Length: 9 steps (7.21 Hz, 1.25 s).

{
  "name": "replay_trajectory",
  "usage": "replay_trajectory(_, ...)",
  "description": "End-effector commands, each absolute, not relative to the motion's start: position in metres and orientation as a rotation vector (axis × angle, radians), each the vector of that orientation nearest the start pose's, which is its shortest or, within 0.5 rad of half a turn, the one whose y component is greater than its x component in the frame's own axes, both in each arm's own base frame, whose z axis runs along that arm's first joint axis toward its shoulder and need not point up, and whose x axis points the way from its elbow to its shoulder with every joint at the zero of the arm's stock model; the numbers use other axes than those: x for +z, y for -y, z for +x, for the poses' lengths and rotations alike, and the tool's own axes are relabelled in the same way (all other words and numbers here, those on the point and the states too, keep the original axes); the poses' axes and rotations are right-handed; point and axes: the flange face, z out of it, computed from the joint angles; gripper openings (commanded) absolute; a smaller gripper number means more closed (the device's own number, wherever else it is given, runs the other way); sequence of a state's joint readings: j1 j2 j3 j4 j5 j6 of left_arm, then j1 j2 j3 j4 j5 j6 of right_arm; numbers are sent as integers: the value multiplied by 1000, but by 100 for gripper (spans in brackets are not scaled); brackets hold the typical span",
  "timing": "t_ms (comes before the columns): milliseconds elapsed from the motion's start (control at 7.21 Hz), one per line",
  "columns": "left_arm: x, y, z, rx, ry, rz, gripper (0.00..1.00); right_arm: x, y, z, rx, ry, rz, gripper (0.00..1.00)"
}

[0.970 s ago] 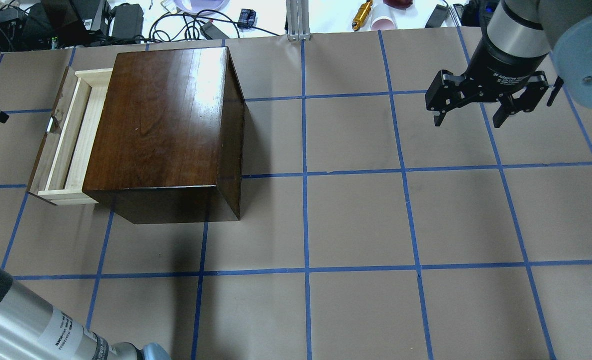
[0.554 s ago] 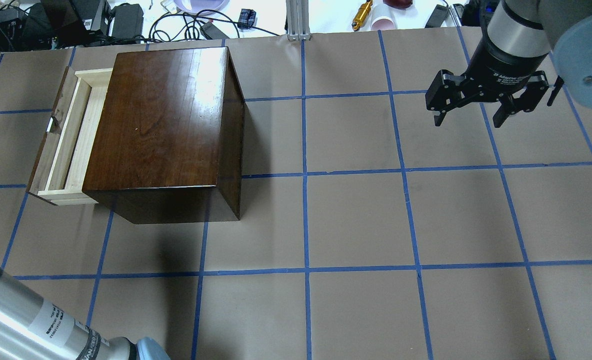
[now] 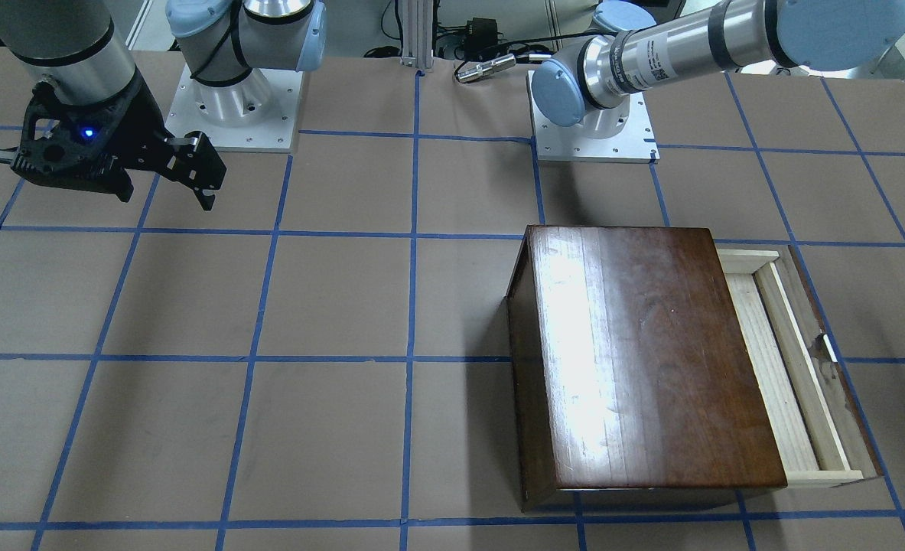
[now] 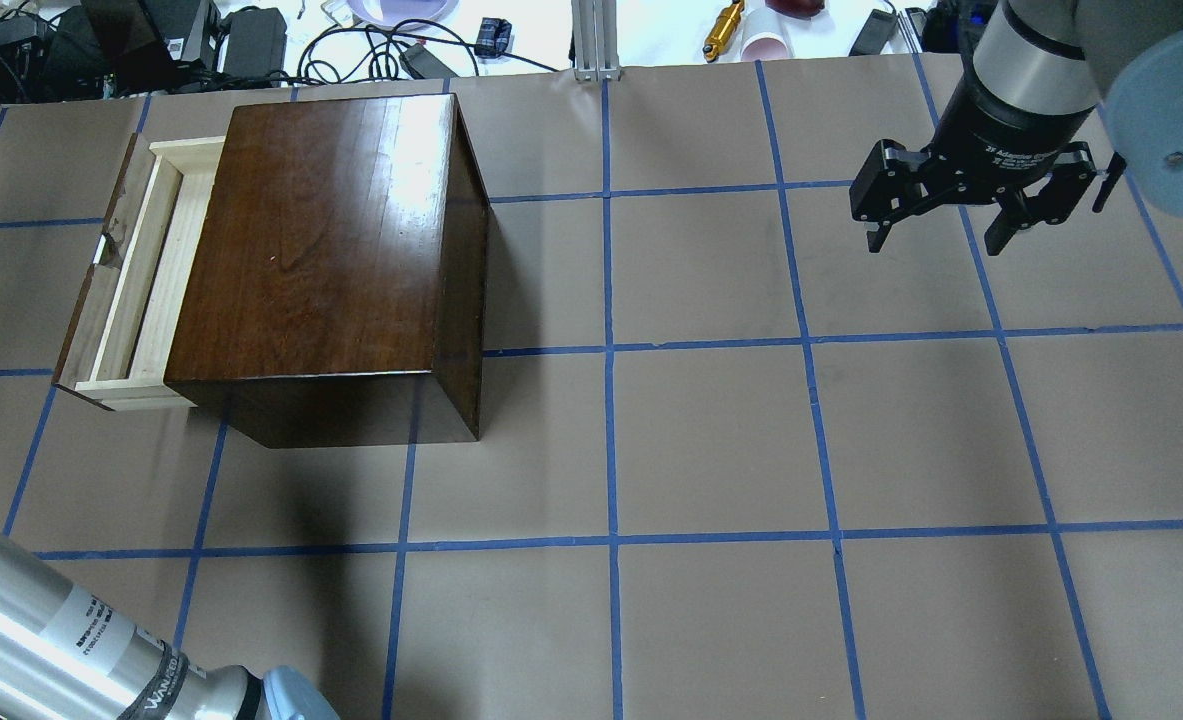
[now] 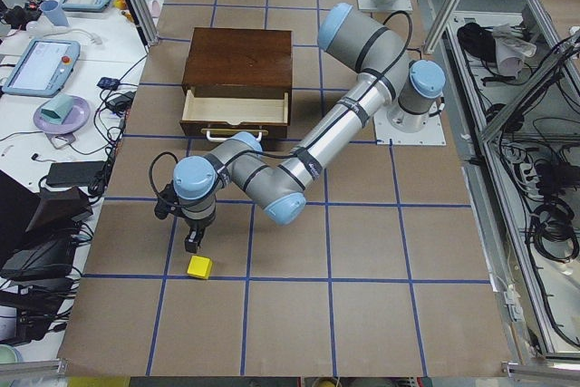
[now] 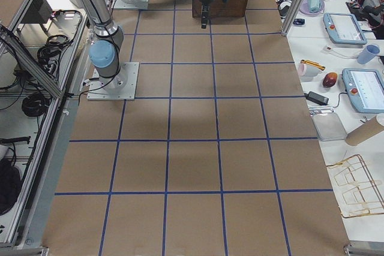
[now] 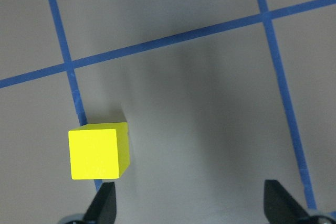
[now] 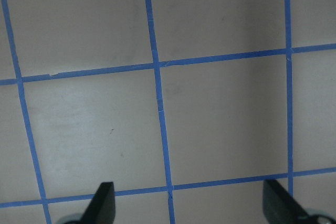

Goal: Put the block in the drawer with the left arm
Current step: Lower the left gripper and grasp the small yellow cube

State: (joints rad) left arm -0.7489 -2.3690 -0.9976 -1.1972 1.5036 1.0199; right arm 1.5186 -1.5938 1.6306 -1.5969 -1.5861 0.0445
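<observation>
Block (image 7: 98, 152) on bench (image 4: 711, 440) at eight o'clock in left wrist view, near one fingertip (image 7: 105, 205) of left claw (image 7: 191, 204), spread apart, empty, drawer (image 4: 166, 270) open at nine o'clock of box (image 4: 321, 240), right claw (image 4: 936, 243) apart.

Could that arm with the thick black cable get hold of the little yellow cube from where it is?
Probably yes. The left gripper hangs open just above the block, with nothing between them. The block sits off-centre beneath it, so a small sideways shift seems needed first.
</observation>
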Motion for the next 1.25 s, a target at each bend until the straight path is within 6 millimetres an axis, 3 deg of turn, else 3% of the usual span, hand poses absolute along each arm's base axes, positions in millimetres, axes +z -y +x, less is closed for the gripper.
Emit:
replay_trajectory(0, 261, 648, 512, -228, -3027, 295, 100, 472, 487, 106, 17, -3153, 155, 100)
replay_trajectory(554, 215, 662, 537, -241, -2998, 358, 100, 472, 487, 107, 17, -3153, 152, 100)
replay_trajectory(1109, 193, 662, 545, -237, -2999, 349, 97, 472, 487, 107, 17, -3153, 152, 100)
